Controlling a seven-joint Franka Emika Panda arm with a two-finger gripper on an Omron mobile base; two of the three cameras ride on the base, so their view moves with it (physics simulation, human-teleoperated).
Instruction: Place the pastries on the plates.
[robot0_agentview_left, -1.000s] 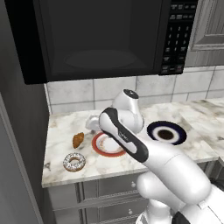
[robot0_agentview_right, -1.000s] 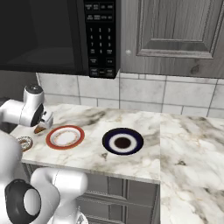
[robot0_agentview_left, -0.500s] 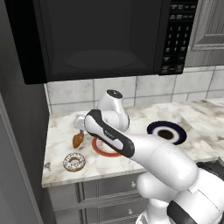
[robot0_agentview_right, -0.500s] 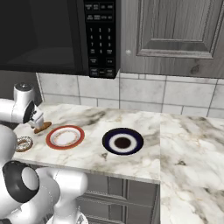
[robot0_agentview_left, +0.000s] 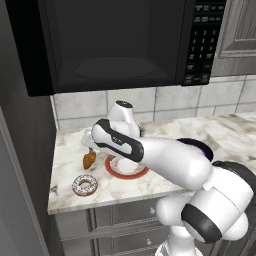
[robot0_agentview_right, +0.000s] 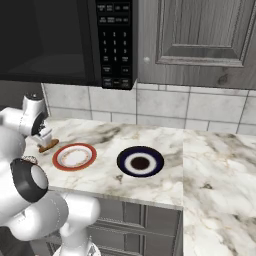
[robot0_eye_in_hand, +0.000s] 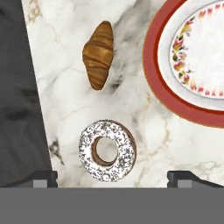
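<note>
The golden-brown croissant (robot0_eye_in_hand: 98, 54) lies on the marble counter, left of the white plate with the red-orange rim (robot0_eye_in_hand: 162, 83). The iced ring donut with dark sprinkles (robot0_eye_in_hand: 107, 150) sits closer to the counter's front edge. My gripper (robot0_eye_in_hand: 113, 179) hangs above the counter with its fingertips (robot0_eye_in_hand: 43, 178) wide apart, open and holding nothing. In the left base view the gripper (robot0_agentview_left: 91, 148) hovers just over the croissant (robot0_agentview_left: 89, 160), with the donut (robot0_agentview_left: 85, 185) in front and the red-rimmed plate (robot0_agentview_left: 126, 172) to the right. The navy-rimmed plate (robot0_agentview_right: 140, 161) stands right of the red-rimmed plate (robot0_agentview_right: 75, 156).
A black microwave (robot0_agentview_left: 115, 45) hangs low over the counter. A dark tall panel (robot0_agentview_left: 20, 175) borders the counter's left end. The tiled wall (robot0_agentview_right: 165, 107) runs behind, and grey cabinet fronts (robot0_agentview_right: 150, 225) sit below the front edge.
The arm has swung left from above the red-rimmed plate and come over the croissant. Pastries and plates have not moved.
</note>
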